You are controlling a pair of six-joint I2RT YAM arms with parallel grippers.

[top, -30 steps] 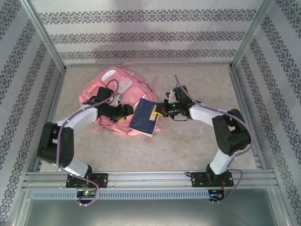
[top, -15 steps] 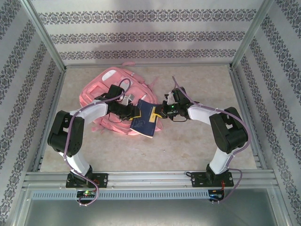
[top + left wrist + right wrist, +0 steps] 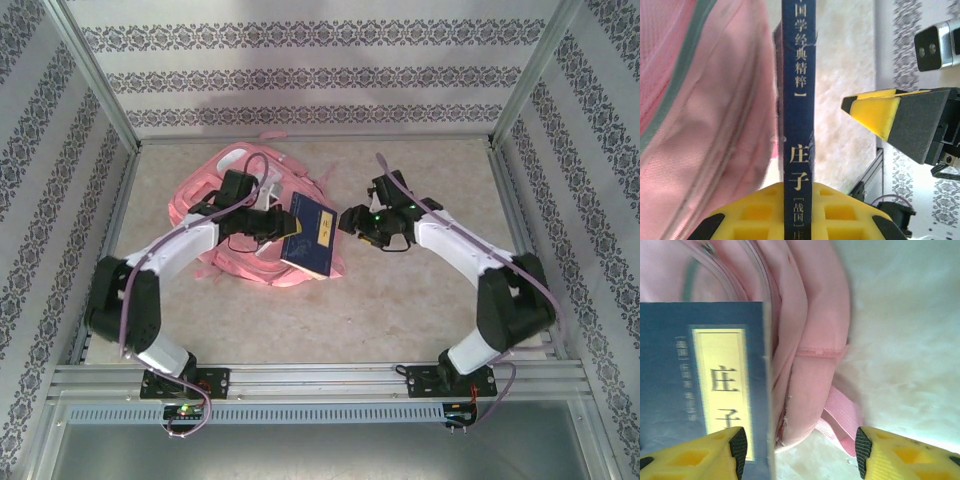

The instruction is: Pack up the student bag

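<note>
The student bag (image 3: 212, 190) lies pink and flat at the back left of the table. A dark blue book (image 3: 312, 237) with a yellow title panel is held up over the bag's right side. My left gripper (image 3: 284, 229) is shut on the book's left end; the left wrist view has the spine (image 3: 797, 115) clamped between the yellow pads, bag fabric (image 3: 705, 125) to the left. My right gripper (image 3: 350, 222) is open just right of the book. In the right wrist view its fingers (image 3: 797, 445) straddle the book's edge (image 3: 705, 380) and the bag's side (image 3: 810, 340) without touching.
A pink strap (image 3: 842, 420) trails from the bag onto the beige tabletop (image 3: 420, 300). Aluminium frame rails (image 3: 515, 230) and patterned walls bound the table on three sides. One finger of the right gripper (image 3: 880, 115) hangs close to the book in the left wrist view.
My left gripper has closed on the book. The right gripper has opened, let go of it and drawn back slightly to the right. The book is now held higher.
</note>
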